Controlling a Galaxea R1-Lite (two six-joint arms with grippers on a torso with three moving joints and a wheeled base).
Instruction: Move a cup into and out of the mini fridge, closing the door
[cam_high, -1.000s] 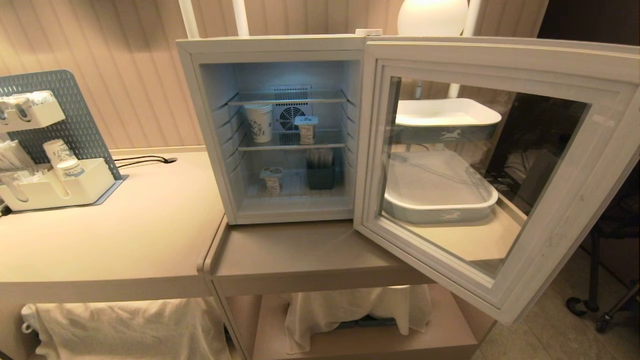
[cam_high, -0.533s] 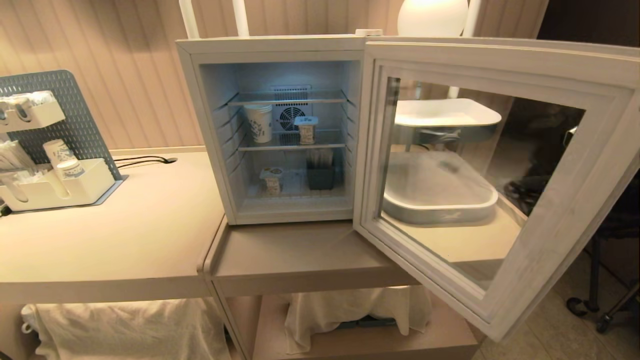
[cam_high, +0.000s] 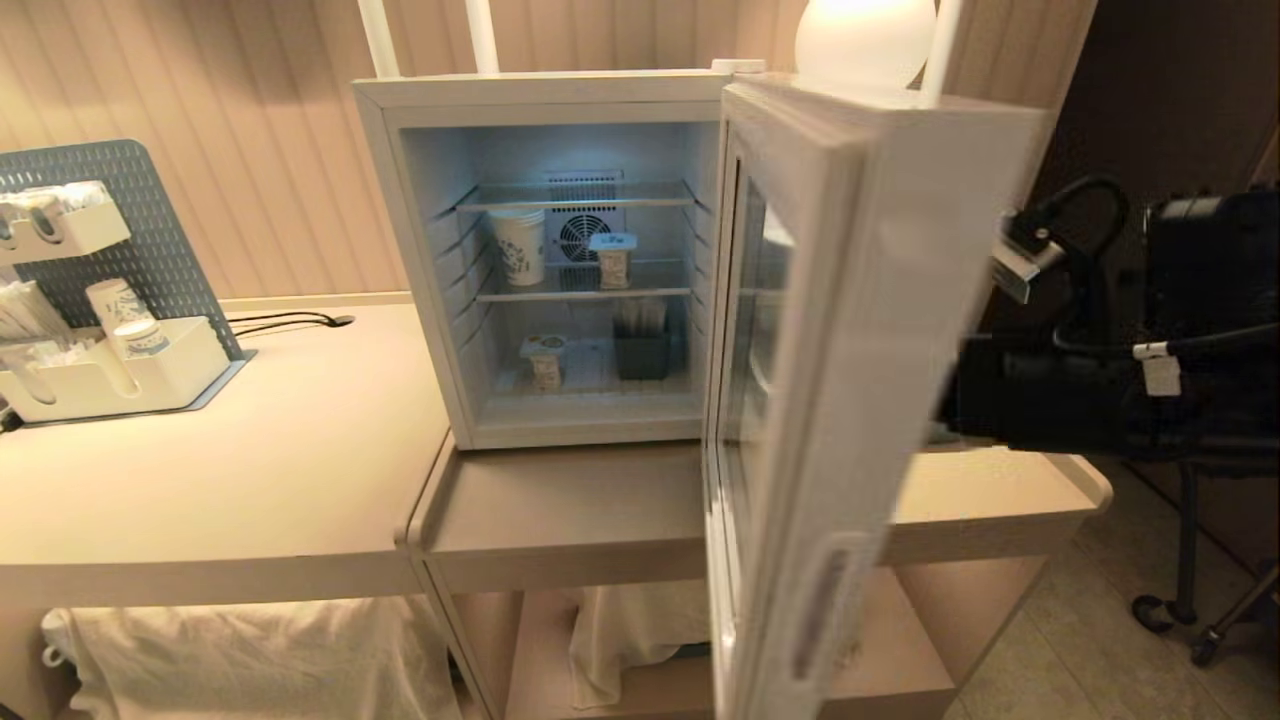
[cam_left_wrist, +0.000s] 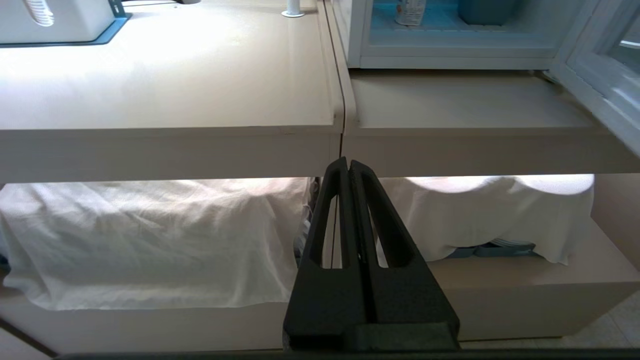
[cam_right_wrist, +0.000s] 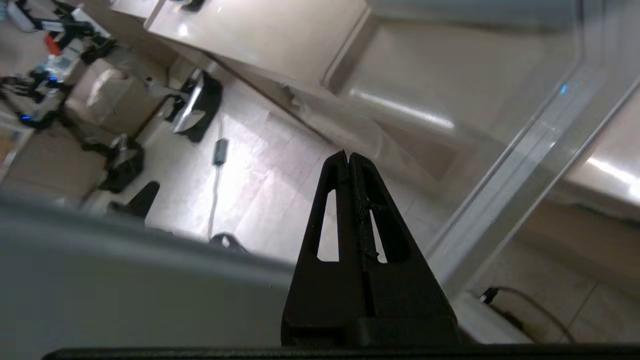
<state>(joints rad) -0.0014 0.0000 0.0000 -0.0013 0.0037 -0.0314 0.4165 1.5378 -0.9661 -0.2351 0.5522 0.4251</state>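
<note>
— Where is the right gripper (cam_right_wrist: 348, 156), and how do its fingers stand?

— Its black fingers are pressed together, holding nothing. It sits right at the outer face of the pale grey-blue framed glass door (cam_high: 800, 400) of the white boxy mini fridge (cam_high: 560, 260); in the head view the black right arm (cam_high: 1060, 400) reaches in from the right, behind the door. I cannot tell whether the tips touch the panel.

— And the left gripper (cam_left_wrist: 348, 162)?

— Also pressed together and empty, low in front of the beige counter's front edge (cam_left_wrist: 170, 145), pointing at the seam between the two counter sections.

— The door?

— Half open, standing almost edge-on to the head camera and blurred, hinged on the fridge's right side.

— Where's the cup?

— A small white tub with an orange-printed lid (cam_high: 543, 358) stands on the fridge floor, left of a dark square container (cam_high: 641, 345). A second such tub (cam_high: 613, 257) is on the middle wire shelf, right of a tall printed paper cup (cam_high: 518, 243). The fridge stands at the back edge of the lower counter section.
</note>
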